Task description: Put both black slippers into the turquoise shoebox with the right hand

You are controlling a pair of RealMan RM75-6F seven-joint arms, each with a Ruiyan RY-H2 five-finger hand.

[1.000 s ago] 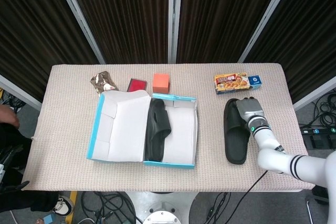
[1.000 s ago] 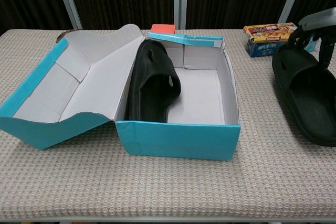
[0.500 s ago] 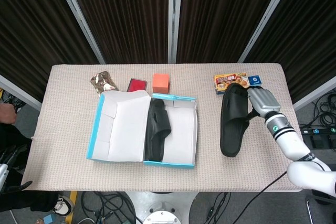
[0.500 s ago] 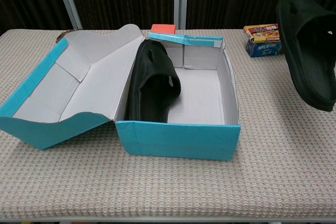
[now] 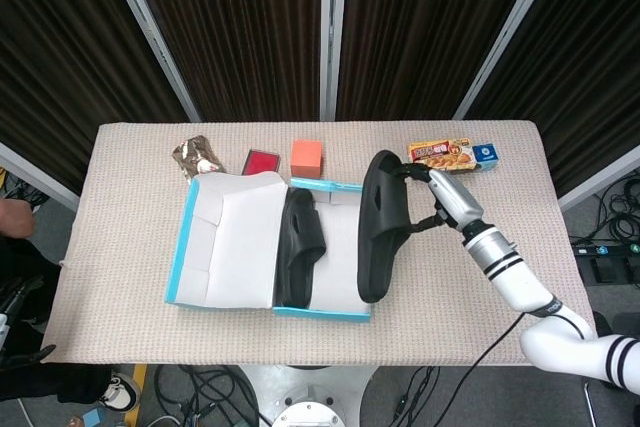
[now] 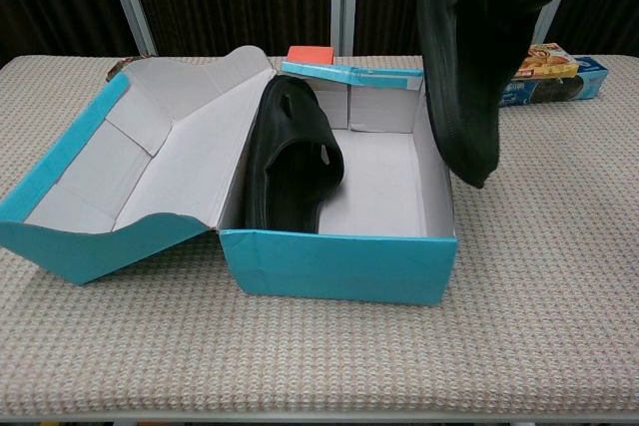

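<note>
The turquoise shoebox (image 5: 343, 313) (image 6: 339, 264) stands open mid-table, its lid folded out to the left. One black slipper (image 5: 299, 245) (image 6: 292, 157) lies on its side in the box's left half. My right hand (image 5: 440, 198) grips the second black slipper (image 5: 379, 225) (image 6: 465, 57) by its strap. That slipper hangs tilted in the air over the box's right wall, heel end lowest. In the chest view the hand itself is mostly hidden behind the slipper. My left hand shows only at the left edge of the head view.
Along the far edge lie a foil snack packet (image 5: 196, 157), a red flat item (image 5: 262, 161), an orange block (image 5: 306, 157) (image 6: 310, 55) and a curry box (image 5: 452, 154) (image 6: 552, 67). Bare table lies right of the shoebox.
My right hand has lifted the second slipper off the table at the right and carried it left, until it hangs over the box's right side.
</note>
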